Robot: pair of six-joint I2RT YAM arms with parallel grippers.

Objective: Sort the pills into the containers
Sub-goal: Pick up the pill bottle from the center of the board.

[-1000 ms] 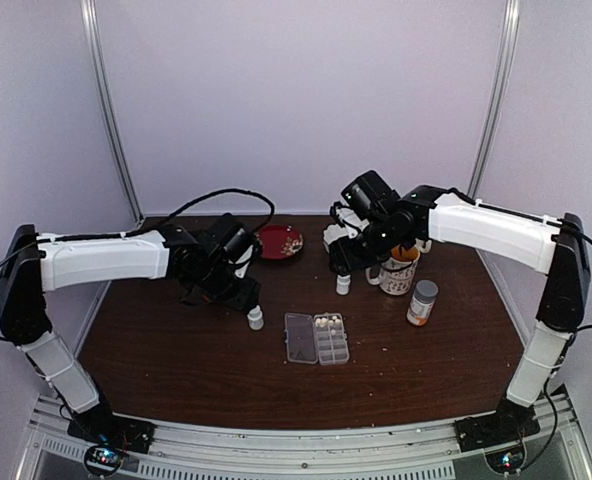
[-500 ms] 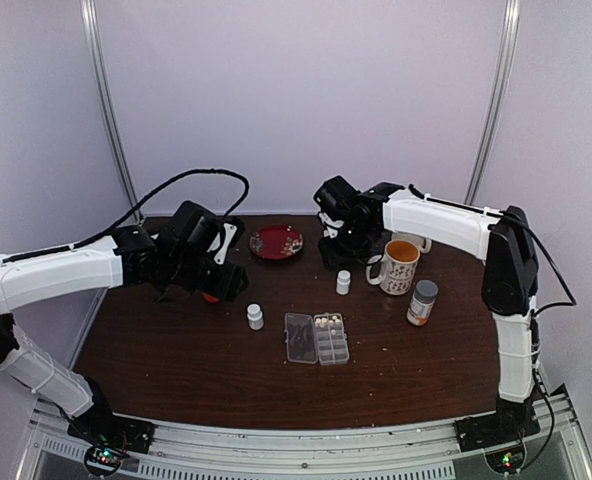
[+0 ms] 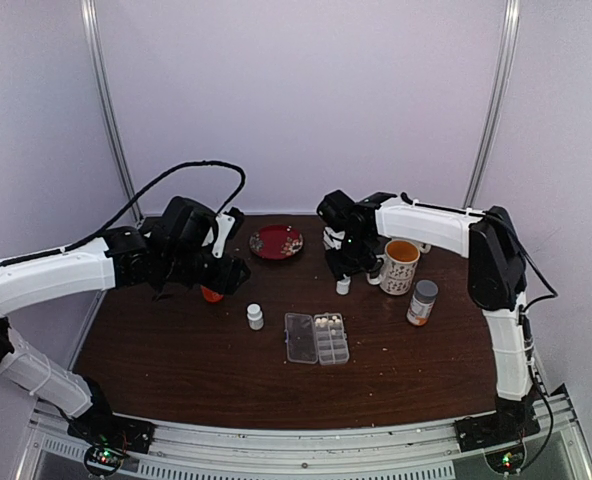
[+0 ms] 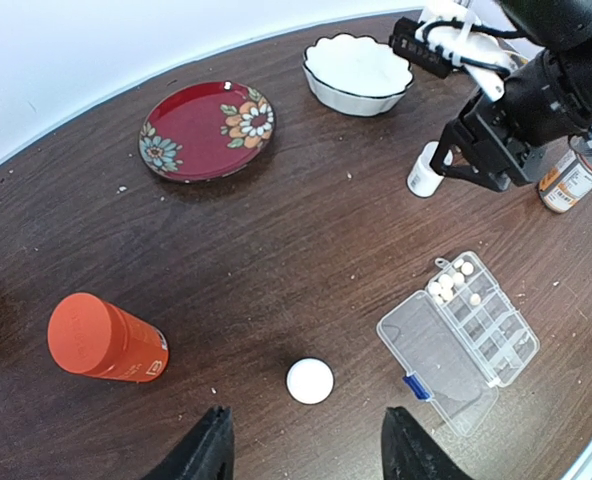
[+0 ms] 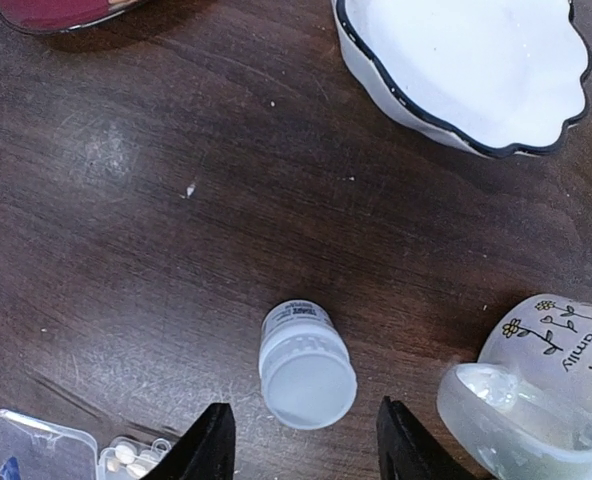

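next: white bottle (image 5: 306, 368), upright, centred under right gripper (image 5: 306, 440), fingers apart | left gripper (image 4: 301, 450) apart, farther | pill box (image 3: 316, 340) base-side of both

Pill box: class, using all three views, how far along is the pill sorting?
Done: the pill box lies open, with a few pills at one end. In hand: nothing; the right gripper hangs open over a small white bottle, the left gripper open and empty. Remaining: most cells look empty.

A red plate (image 4: 207, 131), white bowl (image 4: 358, 72), orange bottle (image 4: 104, 339), mug (image 3: 399, 266) and 2 white bottles (image 4: 310, 381) (image 4: 425, 172) stand apart.
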